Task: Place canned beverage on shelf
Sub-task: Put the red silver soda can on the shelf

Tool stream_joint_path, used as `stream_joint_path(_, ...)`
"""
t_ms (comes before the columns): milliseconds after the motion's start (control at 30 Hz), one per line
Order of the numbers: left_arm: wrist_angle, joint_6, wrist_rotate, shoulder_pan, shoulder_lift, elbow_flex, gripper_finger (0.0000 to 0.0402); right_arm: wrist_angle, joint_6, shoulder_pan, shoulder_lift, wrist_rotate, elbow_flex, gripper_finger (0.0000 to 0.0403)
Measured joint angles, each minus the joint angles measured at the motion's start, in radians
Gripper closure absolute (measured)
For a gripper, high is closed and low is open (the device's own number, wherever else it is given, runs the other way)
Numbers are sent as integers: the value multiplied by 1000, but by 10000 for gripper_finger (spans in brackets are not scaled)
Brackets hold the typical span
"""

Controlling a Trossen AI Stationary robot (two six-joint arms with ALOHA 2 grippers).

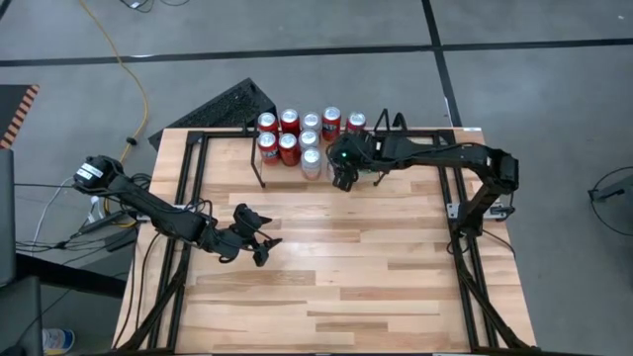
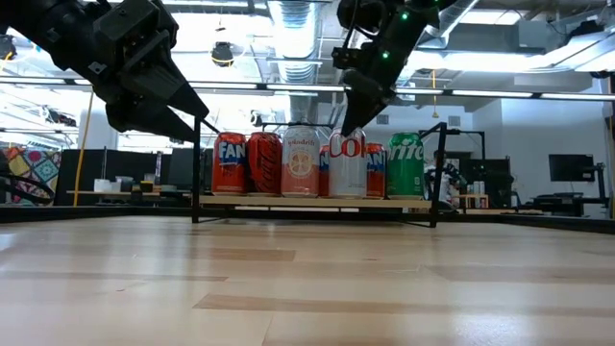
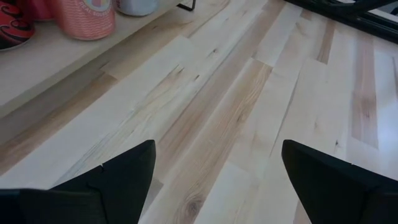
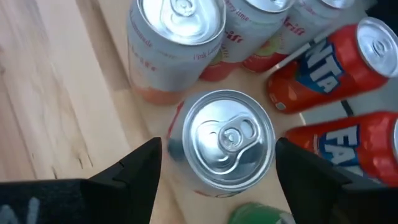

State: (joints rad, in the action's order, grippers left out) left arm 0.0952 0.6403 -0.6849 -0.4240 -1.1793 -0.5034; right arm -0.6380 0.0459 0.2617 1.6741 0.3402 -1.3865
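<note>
The shelf (image 2: 317,203), a low rack of black rods, stands at the table's far middle and carries several cans: orange Fanta cans (image 4: 323,68), pale pink ones (image 4: 174,37) and a green can (image 2: 405,165). A silver can (image 4: 227,140) stands upright at the shelf's near right. My right gripper (image 1: 343,180) hovers over it, open and pointing steeply down, one finger (image 4: 140,171) on each side of its top; I see no touch. My left gripper (image 1: 262,247) waits open above bare wood at the table's left middle, holding nothing.
Black rails (image 1: 183,227) run along the table's left and right sides. A dark flat panel (image 1: 223,104) lies just beyond the far left corner. Bare wood (image 1: 376,267) spreads across the middle and near half of the table.
</note>
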Motion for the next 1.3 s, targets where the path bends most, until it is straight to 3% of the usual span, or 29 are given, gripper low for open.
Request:
stream_joint_path(300, 0, 0, 0, 0, 0, 0, 68, 4, -201, -46, 0, 64, 0, 117)
stream_joint_path(600, 0, 0, 1, 0, 0, 0, 68, 42, 192, -79, -13, 140, -24, 117)
stream_joint_path(800, -8, 1, 1, 0, 0, 0, 68, 13, 466, -33, -29, -102, -97, 117)
stream_joint_path(967, -36, 28, 1, 0, 0, 0, 68, -32, 501, 59, -28, -294, -127, 117)
stream_joint_path(1300, -40, 46, -9, 0, 0, 0, 68, -45, 505, 141, 36, -419, -127, 117)
